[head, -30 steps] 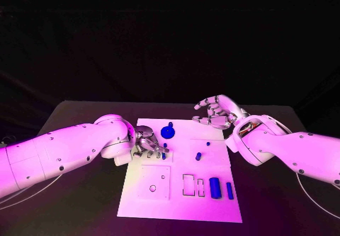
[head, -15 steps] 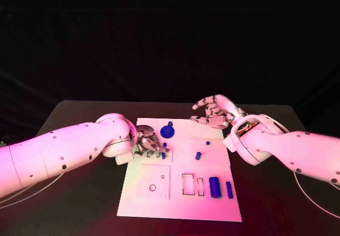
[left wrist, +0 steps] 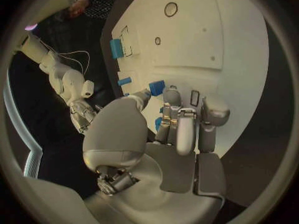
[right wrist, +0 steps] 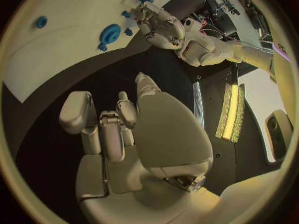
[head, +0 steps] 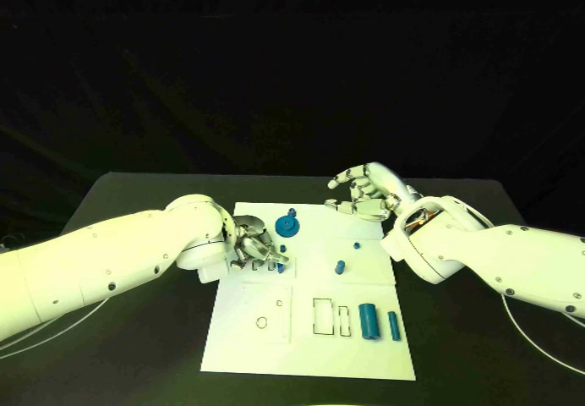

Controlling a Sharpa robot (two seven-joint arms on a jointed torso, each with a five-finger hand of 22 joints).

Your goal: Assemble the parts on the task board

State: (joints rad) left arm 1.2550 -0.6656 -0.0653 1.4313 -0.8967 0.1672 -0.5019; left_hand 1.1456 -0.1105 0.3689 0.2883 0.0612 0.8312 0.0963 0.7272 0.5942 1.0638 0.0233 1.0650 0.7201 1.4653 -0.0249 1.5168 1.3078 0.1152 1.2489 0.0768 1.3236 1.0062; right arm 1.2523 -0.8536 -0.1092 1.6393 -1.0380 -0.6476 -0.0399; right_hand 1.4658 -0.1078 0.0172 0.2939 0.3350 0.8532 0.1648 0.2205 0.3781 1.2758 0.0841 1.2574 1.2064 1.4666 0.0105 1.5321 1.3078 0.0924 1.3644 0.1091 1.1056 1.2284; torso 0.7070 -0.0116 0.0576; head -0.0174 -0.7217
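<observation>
Since the earlier frames very little has moved: the left hand has crept a touch nearer the small blue piece at its fingertips, and the right hand stays raised over the far right corner of the white board.

The left hand lies low on the board's left side, knuckles up, fingers curled down toward the plate. In the left wrist view the thumb and the fingers are around a small blue block, but the hand has not yet closed on that piece; whether the block touches the surface cannot be told.

The right hand hovers clear of the board with its fingers bent but apart, holding nothing. The right wrist view shows its palm over the dark table, with the board's corner beyond it.

On the board, a round blue wheel sits near the far edge, just beside the left hand. A small blue peg lies near the middle, with a tiny blue dot beyond it. Near the right edge a thick blue cylinder and a thinner blue rod lie side by side, next to two rectangular slots.
</observation>
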